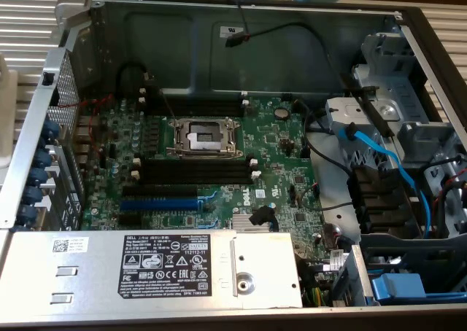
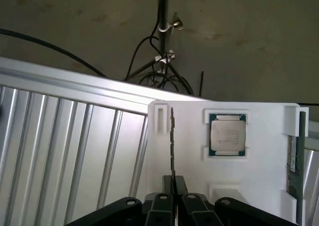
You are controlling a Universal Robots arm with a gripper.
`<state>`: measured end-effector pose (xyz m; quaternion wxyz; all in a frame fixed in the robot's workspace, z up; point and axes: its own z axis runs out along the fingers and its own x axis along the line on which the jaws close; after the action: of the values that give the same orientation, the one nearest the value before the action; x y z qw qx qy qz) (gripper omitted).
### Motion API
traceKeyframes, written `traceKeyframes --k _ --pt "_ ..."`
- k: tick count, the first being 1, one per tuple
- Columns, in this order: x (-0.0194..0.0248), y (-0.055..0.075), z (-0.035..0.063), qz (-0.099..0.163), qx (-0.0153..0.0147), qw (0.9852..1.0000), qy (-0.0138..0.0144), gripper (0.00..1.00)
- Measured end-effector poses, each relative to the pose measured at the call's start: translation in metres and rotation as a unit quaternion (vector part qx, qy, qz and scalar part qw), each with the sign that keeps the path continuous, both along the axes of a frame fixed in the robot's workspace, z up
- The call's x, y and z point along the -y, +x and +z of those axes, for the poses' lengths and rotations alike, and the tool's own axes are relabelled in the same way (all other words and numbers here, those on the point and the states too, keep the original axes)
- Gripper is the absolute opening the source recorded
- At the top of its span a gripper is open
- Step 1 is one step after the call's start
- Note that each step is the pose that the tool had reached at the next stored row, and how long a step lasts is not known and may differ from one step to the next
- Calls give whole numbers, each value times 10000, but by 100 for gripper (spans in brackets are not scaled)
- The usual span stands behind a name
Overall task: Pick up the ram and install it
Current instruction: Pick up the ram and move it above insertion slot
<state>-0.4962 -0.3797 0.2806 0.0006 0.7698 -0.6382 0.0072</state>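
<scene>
Pincer (image 2: 174, 180) clamped on ram (image 2: 172, 136) (seen edge-on), white tray (image 2: 259, 183) behind

Exterior cam: high, steep look-down into open PC case (image 1: 241, 32), close in; motherboard (image 1: 219, 170) mid-frame.
Wrist cam: I look out along gripper (image 2: 174, 180), ram (image 2: 172, 136) pinched edge-on on axis. White tray (image 2: 259, 186) near, ribbed worktop (image 2: 65, 151) beside it, floor (image 2: 249, 37) beyond.
Shared ground I can match: ribbed worktop (image 1: 22, 10), flanking case in exterior view.
</scene>
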Motion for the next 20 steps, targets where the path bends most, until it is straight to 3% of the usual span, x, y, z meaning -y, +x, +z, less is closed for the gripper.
traceKeyframes --k 5,12,20 --pt "-1 -1 225 -4 -6 10000 0 13" --pt "-12 -1 488 -12 -37 10000 0 13" --pt "-13 22 785 -25 -93 10000 -5 13"
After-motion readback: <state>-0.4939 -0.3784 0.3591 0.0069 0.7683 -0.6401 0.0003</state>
